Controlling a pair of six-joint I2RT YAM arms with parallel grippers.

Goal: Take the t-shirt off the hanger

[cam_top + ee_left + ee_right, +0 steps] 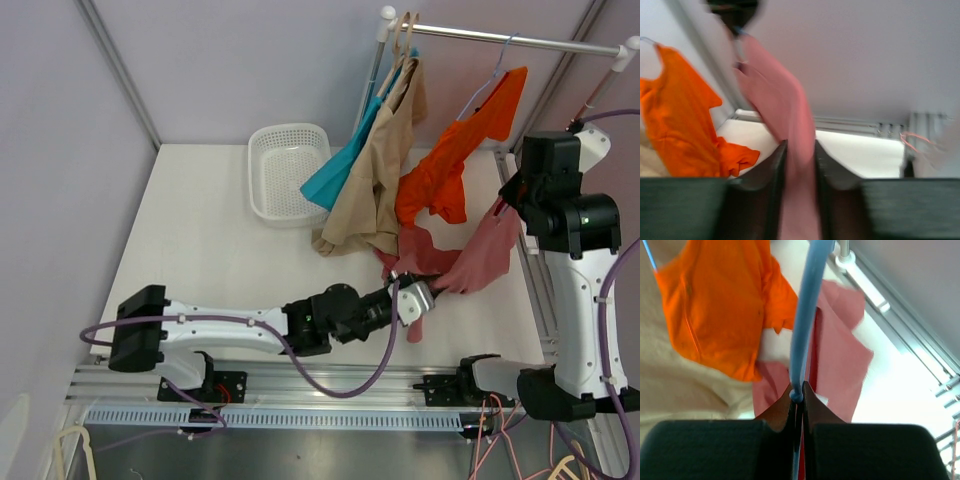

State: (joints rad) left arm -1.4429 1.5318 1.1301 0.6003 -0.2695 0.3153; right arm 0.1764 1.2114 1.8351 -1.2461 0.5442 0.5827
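The left hand [800, 150] is pinching the pink t-shirt [487, 252], which is hanging above the worktop [200, 240]; the right hand [797, 395] is clamping the blue hanger [807, 315]; the cloth looks light and limp, so bunched fabric is probably offering the surest hold.

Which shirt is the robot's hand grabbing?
The pink shirt: the left hand pinches it while the right hand grips a blue hanger. The orange shirt, tan shirt and teal shirt just hang from the rail.
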